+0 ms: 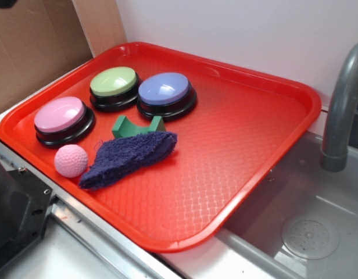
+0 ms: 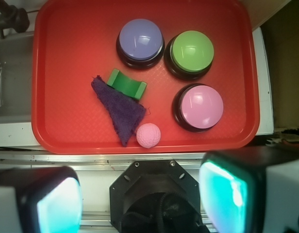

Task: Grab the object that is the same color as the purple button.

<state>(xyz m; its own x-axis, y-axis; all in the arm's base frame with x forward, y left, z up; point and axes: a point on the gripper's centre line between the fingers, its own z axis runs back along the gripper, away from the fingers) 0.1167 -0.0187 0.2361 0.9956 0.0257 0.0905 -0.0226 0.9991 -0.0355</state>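
Note:
A dark purple knitted cloth (image 1: 128, 157) (image 2: 119, 108) lies flat on the red tray (image 1: 243, 151) (image 2: 67, 73), between a small green block (image 1: 138, 125) (image 2: 126, 83) and a pink dimpled ball (image 1: 71, 160) (image 2: 148, 135). The purple button (image 1: 165, 92) (image 2: 141, 41) stands behind the block. In the wrist view my gripper (image 2: 140, 199) is open, its two fingers wide apart with nothing between them. It hangs high over the robot's black base, off the tray's near edge. The exterior view does not show the gripper.
A light green button (image 1: 113, 83) (image 2: 191, 52) and a pink button (image 1: 60, 117) (image 2: 201, 107) stand by the purple one. A grey sink (image 1: 307, 232) with a faucet (image 1: 342, 110) lies beside the tray. The robot's black base (image 2: 159, 194) sits below the tray's near edge.

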